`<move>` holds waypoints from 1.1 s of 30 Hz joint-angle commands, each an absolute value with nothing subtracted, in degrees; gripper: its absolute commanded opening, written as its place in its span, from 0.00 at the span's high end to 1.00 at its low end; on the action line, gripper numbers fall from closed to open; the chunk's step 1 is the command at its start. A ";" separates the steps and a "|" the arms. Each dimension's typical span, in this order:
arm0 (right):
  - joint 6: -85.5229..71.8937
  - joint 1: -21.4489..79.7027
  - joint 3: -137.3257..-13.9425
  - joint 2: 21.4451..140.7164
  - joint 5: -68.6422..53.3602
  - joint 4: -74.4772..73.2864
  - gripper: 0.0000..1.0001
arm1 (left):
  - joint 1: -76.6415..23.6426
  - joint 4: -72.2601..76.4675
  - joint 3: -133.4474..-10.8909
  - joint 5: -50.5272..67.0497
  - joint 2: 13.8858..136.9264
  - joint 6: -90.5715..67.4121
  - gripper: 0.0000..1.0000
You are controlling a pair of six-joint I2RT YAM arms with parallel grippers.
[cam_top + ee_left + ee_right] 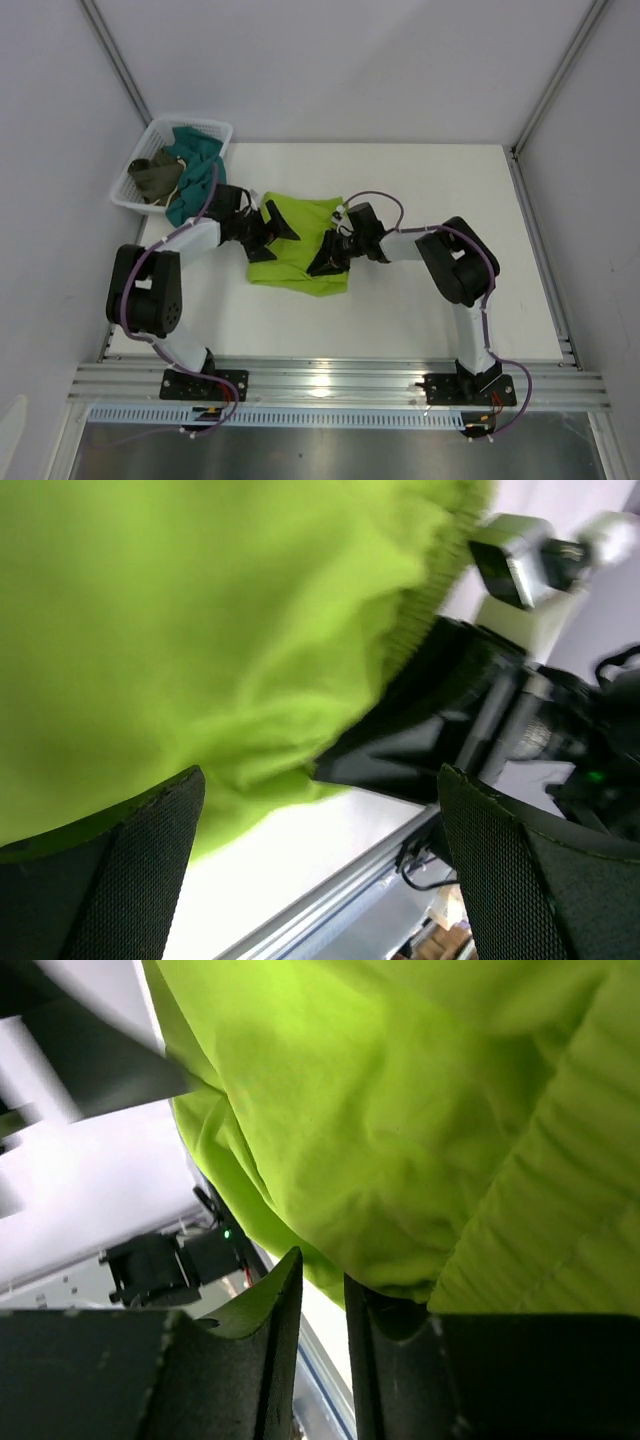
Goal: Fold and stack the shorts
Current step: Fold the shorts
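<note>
The shorts (297, 250) lie fairly flat at the centre of the counter (420, 180), folded into a rough rectangle, so I judge this a later fold rather than the spreading-out.

The left hand (272, 232) sits at the cloth's 9 o'clock edge. In its own view its fingers (130, 870) are spread wide, with green cloth beneath them and nothing gripped. The right hand (328, 262) is at about 4 o'clock on the cloth. Its fingers (250, 1360) are pressed nearly together with a fold of cloth at their tips, so it looks to be pinching the shorts (a sliver of light shows lower in the gap).

Next, the left hand probably draws back open, leaving the cloth lying flat.

By count:
- one pair of shorts
- one white basket (200, 122) at 10 o'clock
- in the basket, one teal garment (195, 165) and one olive garment (155, 175)
</note>
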State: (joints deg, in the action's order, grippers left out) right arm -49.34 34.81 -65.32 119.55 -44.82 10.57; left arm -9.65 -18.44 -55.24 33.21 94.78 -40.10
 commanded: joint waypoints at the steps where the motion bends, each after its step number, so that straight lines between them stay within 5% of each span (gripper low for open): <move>1: -46.14 32.96 -69.25 116.20 -40.25 4.14 0.73 | -9.41 -26.00 -65.61 31.55 87.55 -37.01 0.01; 8: -42.55 32.08 -76.28 111.71 -38.59 -4.56 0.60 | -9.32 -38.92 -77.51 30.15 81.57 -35.25 0.01; 12: -34.04 34.18 -82.61 111.01 -33.15 -14.13 0.42 | -8.70 -46.83 -77.96 22.97 80.86 -34.02 0.01; 24: -31.12 34.98 -83.48 106.70 -26.55 -21.79 0.35 | -4.58 -43.07 -63.28 16.35 79.55 -32.08 0.01; 33: -23.65 40.51 -97.38 118.21 -7.59 -33.48 0.36 | -3.34 -42.27 -61.09 14.42 70.76 -33.66 0.01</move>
